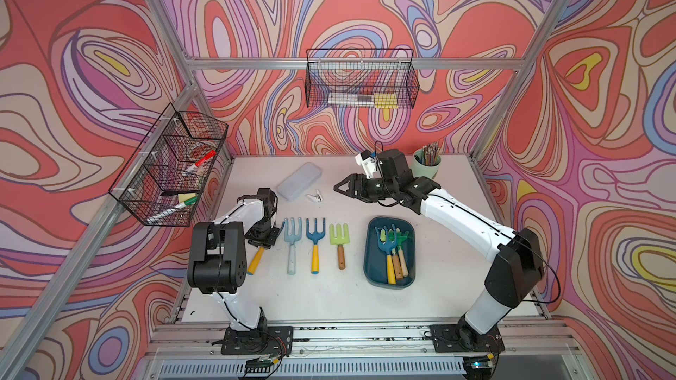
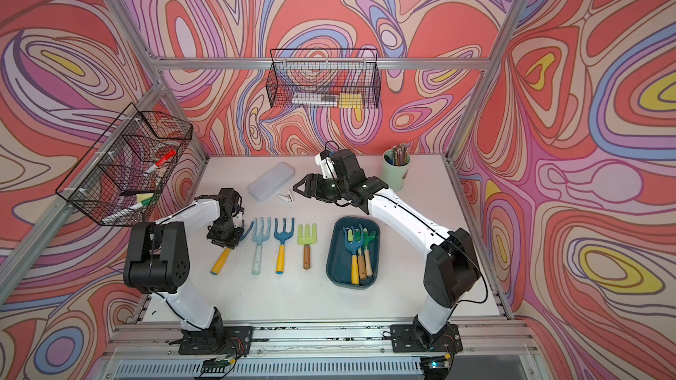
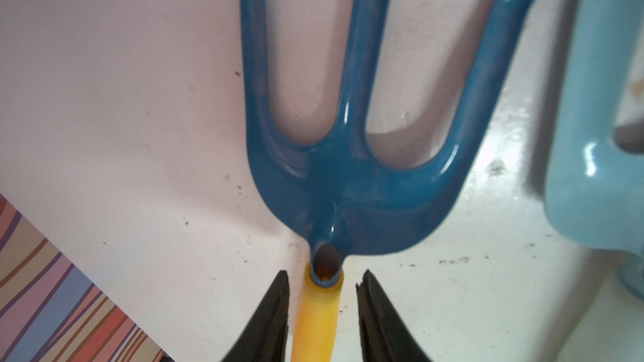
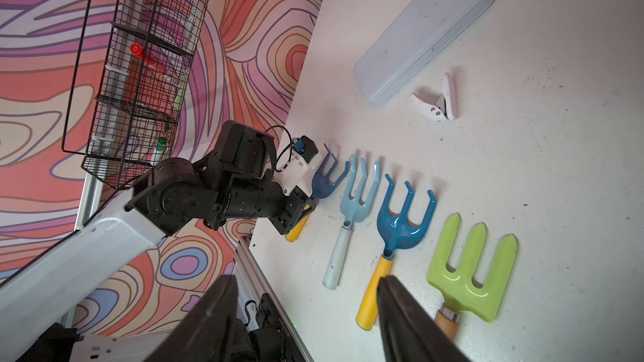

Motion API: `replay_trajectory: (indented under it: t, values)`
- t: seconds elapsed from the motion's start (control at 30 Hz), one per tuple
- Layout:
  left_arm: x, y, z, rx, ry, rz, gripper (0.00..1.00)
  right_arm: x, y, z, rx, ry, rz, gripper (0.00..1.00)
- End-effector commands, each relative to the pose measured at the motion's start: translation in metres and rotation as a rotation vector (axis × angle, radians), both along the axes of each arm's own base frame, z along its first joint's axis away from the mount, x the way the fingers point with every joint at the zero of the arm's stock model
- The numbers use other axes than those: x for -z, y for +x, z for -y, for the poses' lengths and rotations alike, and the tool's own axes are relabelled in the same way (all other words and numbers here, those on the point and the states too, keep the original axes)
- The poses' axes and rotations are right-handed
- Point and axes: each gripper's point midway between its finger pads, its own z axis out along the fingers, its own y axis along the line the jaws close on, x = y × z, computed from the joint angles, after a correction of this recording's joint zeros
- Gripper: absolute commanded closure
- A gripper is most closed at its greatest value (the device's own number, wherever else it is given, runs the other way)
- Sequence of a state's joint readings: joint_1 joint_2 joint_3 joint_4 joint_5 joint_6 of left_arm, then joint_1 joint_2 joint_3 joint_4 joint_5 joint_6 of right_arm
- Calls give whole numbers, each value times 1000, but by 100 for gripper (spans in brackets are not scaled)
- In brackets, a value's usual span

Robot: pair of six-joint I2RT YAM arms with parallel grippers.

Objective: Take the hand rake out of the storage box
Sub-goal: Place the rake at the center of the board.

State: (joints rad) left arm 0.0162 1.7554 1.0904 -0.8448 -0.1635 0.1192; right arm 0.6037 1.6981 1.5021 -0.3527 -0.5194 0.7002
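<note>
Three hand rakes lie in storage box; four more in row on table. Left gripper straddles yellow handle of end rake, jaws slightly apart, not clamping: grasp step, by my read. Right gripper wide open, empty, hovers behind box. Next: left closes on handle, right descends onto boxed handle.

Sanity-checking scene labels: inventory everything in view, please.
storage box: 1, dark teal, on table
boxed rakes: about 3, blue and green, inside box
loose rakes: 4, navy, pale blue, blue, lime, row left of box
case: 1, pale, table rear
clip: 1, white, beside case
cup: 1, mint, rear right
wire baskets: 2, black, left and back walls
left claw: 1, black, open astride leftmost rake handle
right claw: 1, black, open above table
</note>
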Motion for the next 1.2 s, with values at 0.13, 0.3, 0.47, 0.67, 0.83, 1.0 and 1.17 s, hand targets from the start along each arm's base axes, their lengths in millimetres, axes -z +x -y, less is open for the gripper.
replay_trajectory:
  t: [0.13,0.3,0.47,0.67,0.83,1.0,1.17]
  values:
    - [10,2,1,-44,-39,-20,69,10,1,0,5,-21,-9,36]
    - [13,4,3,-79,-61,-2,72,17,0,0,5,-26,-24,36]
    - [14,1,-2,-127,-65,-2,75,17,0,0,6,-22,-25,36]
    - [11,3,-5,-218,-110,47,75,20,0,-2,0,-17,-34,36]
    - [13,4,0,-269,-150,58,75,21,-1,-2,0,-13,-36,36]
    - [15,5,5,-300,-184,61,75,22,-1,-2,0,-12,-38,36]
    - [15,3,7,-307,-189,56,75,21,-1,-3,-1,-11,-37,36]
